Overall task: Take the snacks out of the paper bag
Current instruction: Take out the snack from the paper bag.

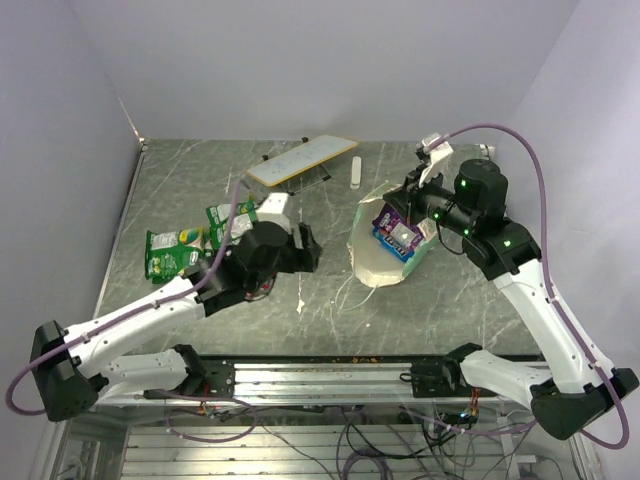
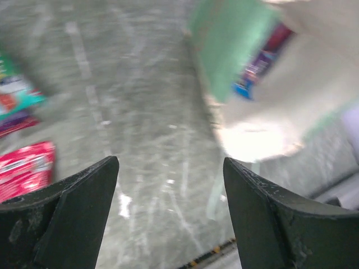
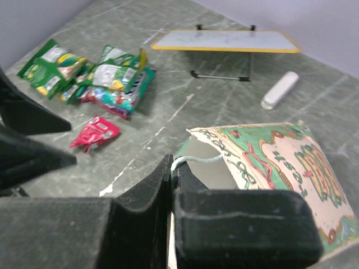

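Right, my left gripper [image 2: 171, 165] is spread and empty, and my right gripper [image 3: 171, 171] is clamped on the string handle of the paper bag [image 1: 372, 264]. The purple packet [image 1: 387, 217] inside looks light, crinkly and slippery; I'd pinch its top edge.

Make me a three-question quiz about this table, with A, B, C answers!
1. Where is the red packet?
A in the bag
B on the table
C on the board

2. What colour is the board's rim?
A yellow
B blue
C red

3. How are the left fingers?
A shut on a packet
B shut on the bag
C open, holding nothing

Answers:
1 B, it lies on the bare table, outside the bag.
2 A, a yellow line runs round the white top.
3 C, the left wrist view shows a wide gap with only table between them.
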You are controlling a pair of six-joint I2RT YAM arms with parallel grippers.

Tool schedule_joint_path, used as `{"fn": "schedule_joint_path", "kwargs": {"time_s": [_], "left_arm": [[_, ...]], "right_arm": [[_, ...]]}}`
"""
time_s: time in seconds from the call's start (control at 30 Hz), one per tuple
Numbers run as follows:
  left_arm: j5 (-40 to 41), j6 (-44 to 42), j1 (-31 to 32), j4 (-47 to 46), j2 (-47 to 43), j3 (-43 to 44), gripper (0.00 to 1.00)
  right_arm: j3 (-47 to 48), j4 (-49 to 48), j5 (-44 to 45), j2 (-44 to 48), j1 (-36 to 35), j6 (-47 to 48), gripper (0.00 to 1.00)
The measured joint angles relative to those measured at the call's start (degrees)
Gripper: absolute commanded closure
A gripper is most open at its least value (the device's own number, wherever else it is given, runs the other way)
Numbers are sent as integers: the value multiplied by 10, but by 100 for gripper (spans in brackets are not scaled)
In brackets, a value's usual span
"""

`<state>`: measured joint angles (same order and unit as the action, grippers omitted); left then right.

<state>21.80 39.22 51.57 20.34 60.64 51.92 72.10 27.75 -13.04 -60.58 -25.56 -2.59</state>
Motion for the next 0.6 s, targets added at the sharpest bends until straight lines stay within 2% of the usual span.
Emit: {"fn": "schedule_joint_path", "kwargs": {"time_s": [0.1,0.23,0.3,0.37,0.53,0.6], "left_arm": [[-11,-33,72,-62,19,8,21],[-27,-68,132,-141,89,25,29],[-33,-90,148,-184,131,27,39],[-35,-117,160,-232,179,27,44],[-34,-165,169,-349,299,28,57],[-32,-177,169,-382,343,32,58]], "right_arm": [[-10,-13,-47,1,0,3,100],[-22,-19,-109,-3,0,4,100],[-22,-20,-130,-8,0,2,100],[-21,-22,-139,-11,0,-5,100],[-19,-30,-144,-12,0,-31,100],[-15,-31,-142,-13,0,-42,100]]}}
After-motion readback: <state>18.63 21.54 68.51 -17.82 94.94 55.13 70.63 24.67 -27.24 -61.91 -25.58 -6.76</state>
